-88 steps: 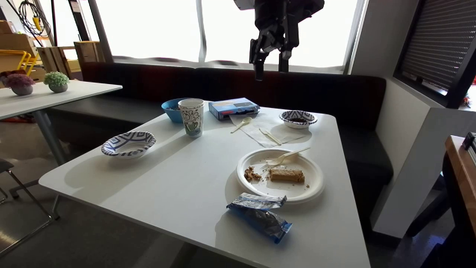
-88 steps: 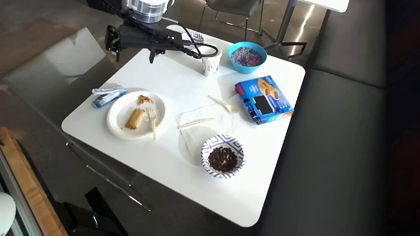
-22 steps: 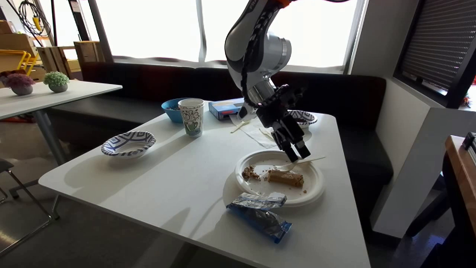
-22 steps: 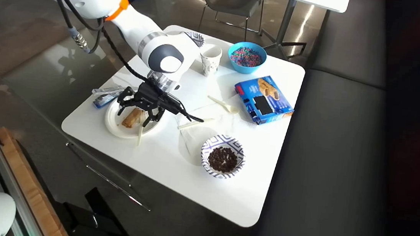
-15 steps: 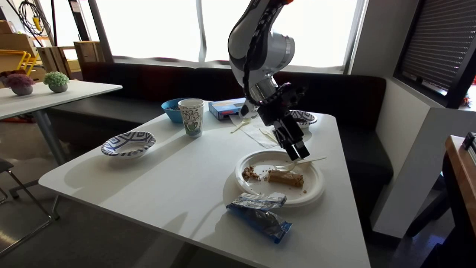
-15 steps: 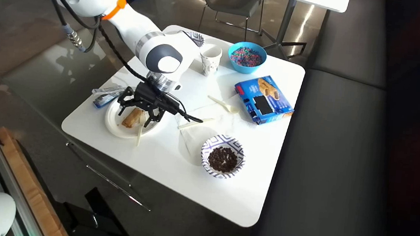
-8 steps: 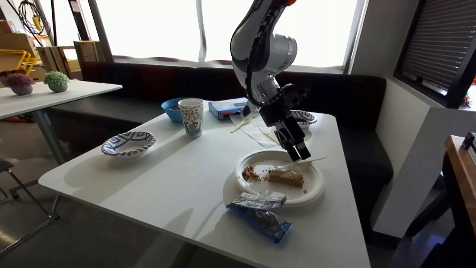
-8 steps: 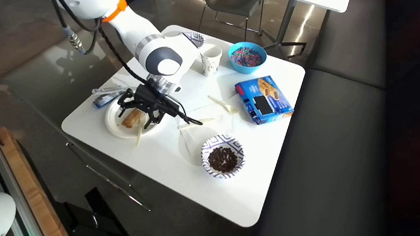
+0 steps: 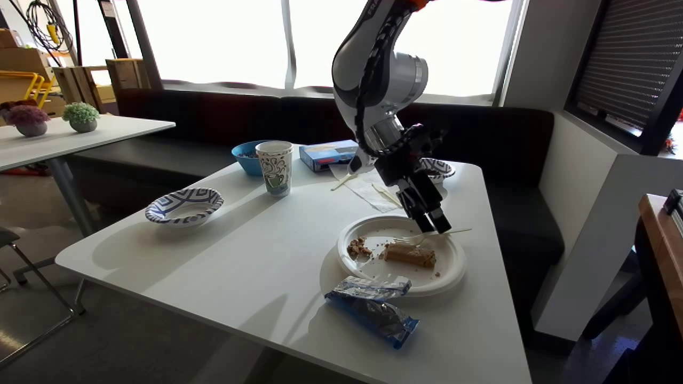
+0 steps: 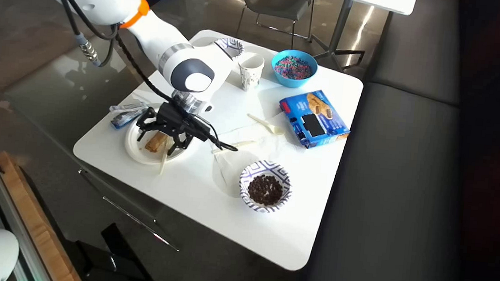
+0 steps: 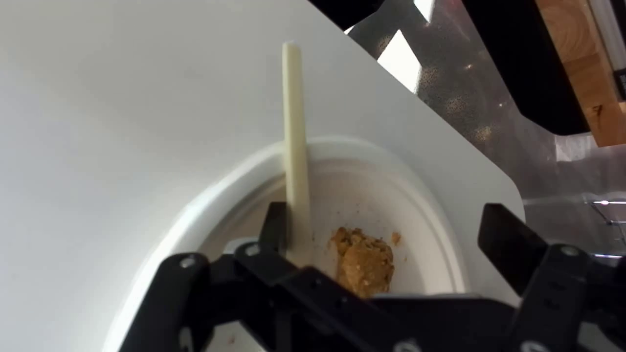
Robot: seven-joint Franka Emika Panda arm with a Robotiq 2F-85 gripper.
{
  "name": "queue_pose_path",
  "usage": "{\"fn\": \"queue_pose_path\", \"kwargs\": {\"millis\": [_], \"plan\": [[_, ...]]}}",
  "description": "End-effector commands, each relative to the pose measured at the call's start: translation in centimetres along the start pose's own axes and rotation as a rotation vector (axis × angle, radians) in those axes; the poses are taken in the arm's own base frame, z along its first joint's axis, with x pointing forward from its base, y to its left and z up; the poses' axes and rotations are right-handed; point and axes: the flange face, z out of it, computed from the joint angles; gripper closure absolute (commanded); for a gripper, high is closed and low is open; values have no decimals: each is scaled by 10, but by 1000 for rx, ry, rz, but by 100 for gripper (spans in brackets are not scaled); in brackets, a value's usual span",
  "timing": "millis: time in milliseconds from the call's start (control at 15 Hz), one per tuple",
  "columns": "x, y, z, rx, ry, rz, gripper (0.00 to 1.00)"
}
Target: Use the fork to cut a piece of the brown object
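Nearest the camera in an exterior view, a crumpled blue and silver wrapper (image 9: 368, 306) lies on the white table (image 9: 229, 282); any print on it is too small to read. Just beyond, on the white plate (image 9: 421, 277), you have the brown object (image 9: 410, 255), with loose crumbs (image 9: 358, 248) near one end. The fork (image 11: 296, 151) lies just beside it, tines within the plate, handle running out past the rim. Your gripper (image 11: 386, 227) is low over the plate, jaws spread wide; in the wrist view one finger stands right by the fork, and you cannot tell whether they touch. The letters "FRA" are legible on your arm (image 9: 400, 80). Farther along, a paper cup (image 9: 276, 170) carries a printed cup, a pale thin utensil (image 10: 236, 145) lies on a napkin (image 10: 233, 166) with a spoon (image 10: 266, 124) partly on it, and a patterned bowl (image 10: 270, 167) of dark pieces stands near the napkin. Toward the far edge are a blue bowl (image 10: 290, 83) and a blue box (image 10: 314, 118) with a red patch, a black panel and pictured brown bars; you cannot make out its lettering.
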Motion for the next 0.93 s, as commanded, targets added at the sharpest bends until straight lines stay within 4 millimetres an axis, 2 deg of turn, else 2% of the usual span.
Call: {"fn": "queue_pose_path", "kwargs": {"millis": [0,533,867], "plan": [[0,2,7,15,3,-5,0],[-5,8,12,44,17,-30,0],[-7,10,11,50,24,-55,12]]}}
